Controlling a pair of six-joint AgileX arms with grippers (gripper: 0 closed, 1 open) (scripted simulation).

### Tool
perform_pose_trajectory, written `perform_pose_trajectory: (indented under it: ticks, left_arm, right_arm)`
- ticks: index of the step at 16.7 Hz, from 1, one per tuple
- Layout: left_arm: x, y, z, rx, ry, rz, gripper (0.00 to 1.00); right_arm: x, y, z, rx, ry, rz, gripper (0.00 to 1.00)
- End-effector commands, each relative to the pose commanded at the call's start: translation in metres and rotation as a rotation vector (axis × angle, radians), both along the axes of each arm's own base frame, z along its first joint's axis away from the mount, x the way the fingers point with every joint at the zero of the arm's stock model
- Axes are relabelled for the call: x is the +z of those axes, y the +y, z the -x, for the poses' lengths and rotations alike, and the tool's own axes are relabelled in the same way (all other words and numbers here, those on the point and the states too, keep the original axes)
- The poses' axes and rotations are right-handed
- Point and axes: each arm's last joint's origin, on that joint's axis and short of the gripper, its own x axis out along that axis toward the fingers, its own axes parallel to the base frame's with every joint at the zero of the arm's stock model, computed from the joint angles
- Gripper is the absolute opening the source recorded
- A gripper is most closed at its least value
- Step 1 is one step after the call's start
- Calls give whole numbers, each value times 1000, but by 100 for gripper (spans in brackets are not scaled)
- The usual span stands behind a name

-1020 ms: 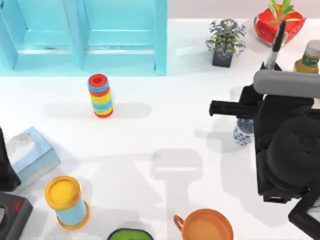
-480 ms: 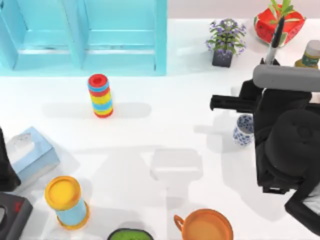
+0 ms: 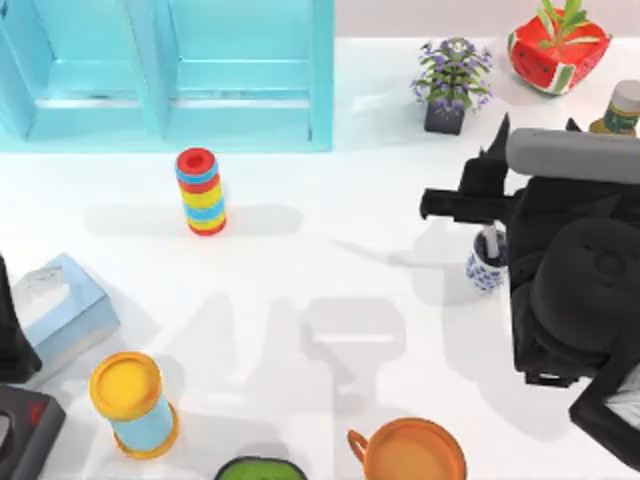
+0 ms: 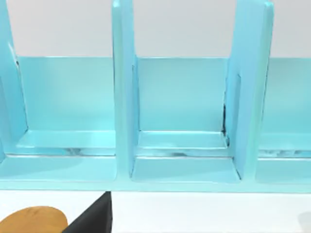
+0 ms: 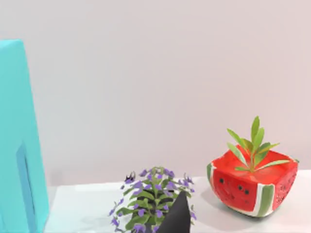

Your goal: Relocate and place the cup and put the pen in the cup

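Cup (image 3: 486, 268): stood upright on the right half of the surface (image 3: 330, 230), just beside the dark bulk of the right arm (image 3: 575, 300) and partly tucked under it. Pen (image 3: 490, 240): stood inside the cup, with its upper end poking above the rim.

Nearest the front edge: sat a green bowl (image 3: 260, 468) and beside it an orange mug (image 3: 415, 455), handle turned to the left. Further left: stood a yellow-topped light-blue cylinder (image 3: 135, 400), with a dark device (image 3: 22, 430) at the corner. Behind those: lay a pale blue tissue box (image 3: 62, 308), close to the left arm (image 3: 10, 335), parked at the left edge. Grasp of that arm: could not be told as spread or pressed together.

Mid-surface: rose a ring stack (image 3: 201, 190), well apart from the cup.

Right claw (image 3: 535, 132): hovered beyond the cup, towards the back of the surface, spread wide and pinching nothing, with one dark fingertip (image 5: 177, 216) seen in front of the flowers in the right wrist view.

Along the back: stood a turquoise shelf unit (image 3: 170, 70) on the left; to the right, a purple-flowered pot plant (image 3: 452, 80), a bottle (image 3: 620, 112) at the right edge, and farthest, a watermelon-shaped planter (image 3: 558, 52).
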Motion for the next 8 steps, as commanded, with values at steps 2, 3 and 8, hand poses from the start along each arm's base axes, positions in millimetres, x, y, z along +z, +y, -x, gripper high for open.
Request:
perform_pose_trajectory:
  ticks: [2,3,8]
  left_arm:
    - [0,0,0,0,0,0,100]
    - [0,0,0,0,0,0,100]
    - [0,0,0,0,0,0,100]
  right_arm:
    - [0,0,0,0,0,0,98]
    - [0,0,0,0,0,0,100]
    - [0,0,0,0,0,0,100]
